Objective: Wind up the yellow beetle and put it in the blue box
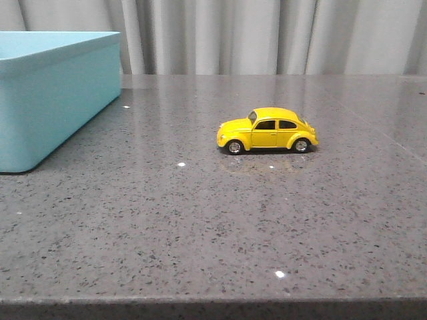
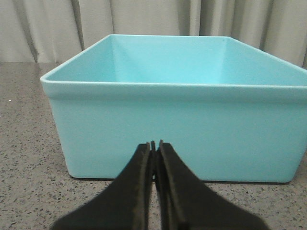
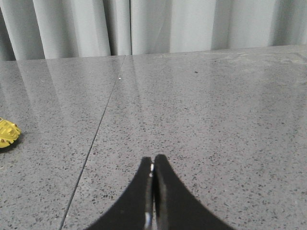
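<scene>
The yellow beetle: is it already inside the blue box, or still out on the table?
Out. The beetle stands on its wheels on the table, apart from the box.

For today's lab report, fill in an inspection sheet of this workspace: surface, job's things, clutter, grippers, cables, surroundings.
Surface: grey speckled table, glossy.
Job's things: yellow beetle on its wheels, apart from the blue box; the box interior that shows is empty.
Clutter: nothing seen.
Grippers: left gripper shut, facing the box wall; right gripper shut over bare table; both hold nothing.
Cables: nothing seen.
Surroundings: grey curtain behind.
</scene>
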`<state>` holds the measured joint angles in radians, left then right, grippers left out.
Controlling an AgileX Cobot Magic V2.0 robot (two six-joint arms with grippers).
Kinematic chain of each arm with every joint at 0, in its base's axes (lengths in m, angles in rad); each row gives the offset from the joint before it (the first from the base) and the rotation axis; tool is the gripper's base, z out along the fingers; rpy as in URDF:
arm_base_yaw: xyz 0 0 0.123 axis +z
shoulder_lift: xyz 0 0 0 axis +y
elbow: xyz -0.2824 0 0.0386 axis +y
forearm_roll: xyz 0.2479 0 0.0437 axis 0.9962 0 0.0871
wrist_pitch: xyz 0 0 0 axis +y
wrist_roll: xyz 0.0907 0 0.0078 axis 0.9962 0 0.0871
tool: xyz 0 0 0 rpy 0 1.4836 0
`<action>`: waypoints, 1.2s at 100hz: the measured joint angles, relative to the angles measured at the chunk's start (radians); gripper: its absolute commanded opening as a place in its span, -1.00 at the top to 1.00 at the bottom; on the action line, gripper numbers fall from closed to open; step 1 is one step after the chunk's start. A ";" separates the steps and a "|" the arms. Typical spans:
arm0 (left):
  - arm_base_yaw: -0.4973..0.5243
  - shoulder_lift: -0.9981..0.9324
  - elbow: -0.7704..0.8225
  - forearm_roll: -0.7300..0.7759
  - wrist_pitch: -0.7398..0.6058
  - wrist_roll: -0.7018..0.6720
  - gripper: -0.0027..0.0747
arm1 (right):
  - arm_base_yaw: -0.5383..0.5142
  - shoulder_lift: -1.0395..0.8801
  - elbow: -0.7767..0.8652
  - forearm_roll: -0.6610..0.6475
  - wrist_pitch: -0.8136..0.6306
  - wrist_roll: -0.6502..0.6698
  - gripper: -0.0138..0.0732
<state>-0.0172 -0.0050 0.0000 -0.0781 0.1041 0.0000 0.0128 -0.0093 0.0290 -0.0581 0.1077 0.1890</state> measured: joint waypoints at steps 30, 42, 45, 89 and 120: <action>0.000 0.000 0.000 0.000 0.000 0.000 0.98 | 0.000 0.000 0.000 0.000 0.000 0.000 0.84; 0.000 0.000 0.000 0.000 0.000 0.000 0.98 | 0.000 0.000 0.000 0.000 0.000 0.000 0.84; 0.000 0.000 0.000 0.000 0.000 0.000 0.98 | 0.000 0.000 0.000 0.000 0.000 0.000 0.84; 0.000 0.000 0.000 0.000 -0.143 0.000 0.98 | 0.000 0.000 0.000 0.000 -0.019 0.000 0.84; 0.000 0.000 -0.005 0.000 -0.168 0.000 0.98 | 0.000 0.000 0.000 0.000 -0.131 0.000 0.83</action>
<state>-0.0172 -0.0050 -0.0048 -0.0781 -0.0637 0.0000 0.0128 -0.0093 0.0290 -0.0581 -0.0235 0.1890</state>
